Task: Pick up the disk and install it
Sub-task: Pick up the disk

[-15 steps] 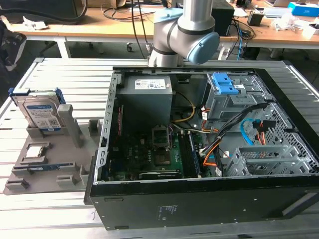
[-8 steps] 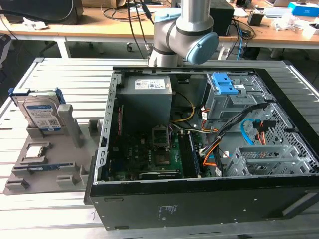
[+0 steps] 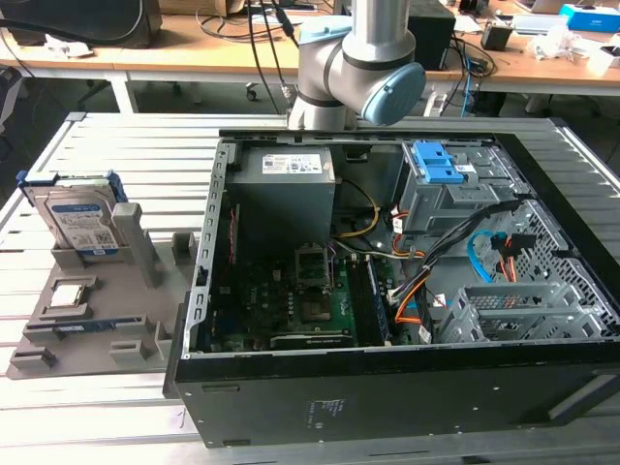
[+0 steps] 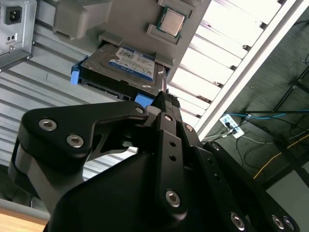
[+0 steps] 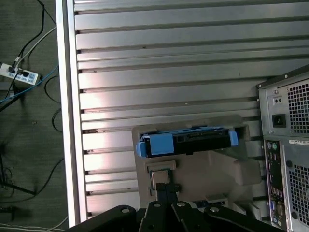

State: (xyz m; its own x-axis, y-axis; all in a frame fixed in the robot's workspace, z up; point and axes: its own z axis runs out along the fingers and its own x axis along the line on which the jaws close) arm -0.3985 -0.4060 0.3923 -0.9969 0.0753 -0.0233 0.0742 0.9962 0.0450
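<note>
Slatted metal table [image 3: 116, 145], cluttered desks behind. Exterior view: open computer case [image 3: 387, 407] lying on its side; gray fixture [image 3: 145, 320] just beside the case, on the exterior view's left; the disk [image 3: 82, 221] standing on edge in the fixture slot farthest from the camera, blue frame around it; small square chip [image 3: 70, 294] seated flat in the same fixture, near the disk; arm [image 3: 354, 77] behind the case. Second wrist view: gripper [image 4: 161, 104] hanging over the disk [image 4: 128, 65], apart from it, fingers drawn together on nothing; chip [image 4: 172, 21] beyond. First wrist view: gripper [image 5: 167, 188] above the chip [image 5: 159, 179], the disk [image 5: 186, 141] edge-on just past it, case [image 5: 285, 145] to one side. My judgement: pickup not yet made. To do it well I would spread the fingers before descending, centre over the disk and not the chip, pinch across its flat faces, and lift straight along the slot so the frame does not snag.
</note>
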